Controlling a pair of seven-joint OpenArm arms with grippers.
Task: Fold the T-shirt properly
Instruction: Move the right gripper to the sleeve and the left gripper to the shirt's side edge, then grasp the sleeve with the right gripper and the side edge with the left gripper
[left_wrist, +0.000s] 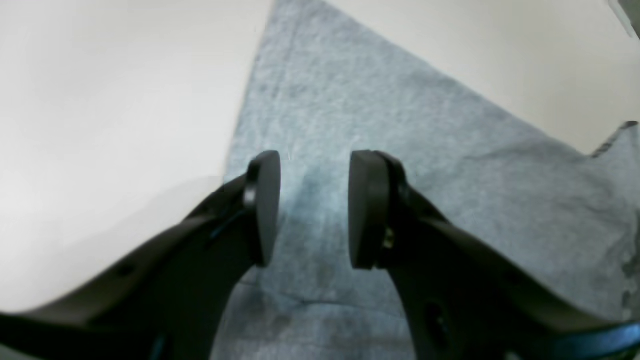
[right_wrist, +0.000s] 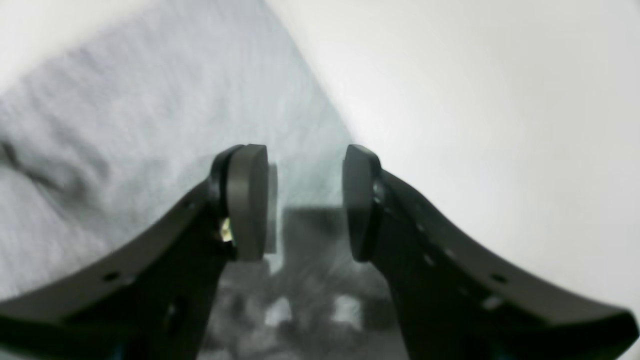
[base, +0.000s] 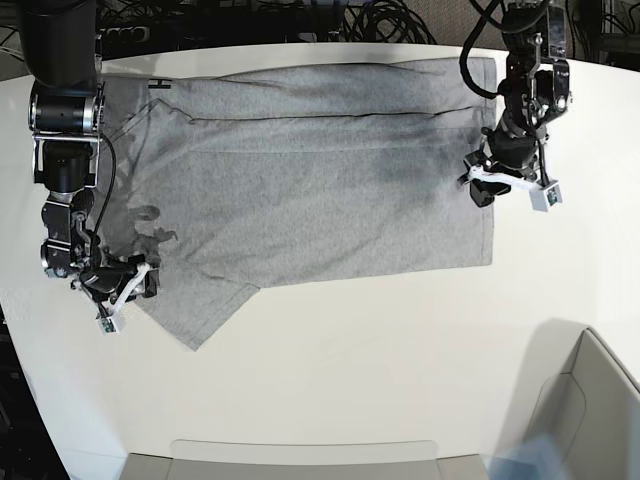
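The heather-grey T-shirt lies spread flat on the white table, plain side up, with one sleeve pointing to the front left. My left gripper is at the shirt's right edge. In the left wrist view it is open, jaws apart just over the cloth near its edge. My right gripper is at the shirt's left side by the sleeve. In the right wrist view it is open over the cloth, with blurred dark marks below it.
A grey bin stands at the front right and a flat tray edge at the front. Cables lie behind the table's far edge. The shirt reaches close to the table's back edge.
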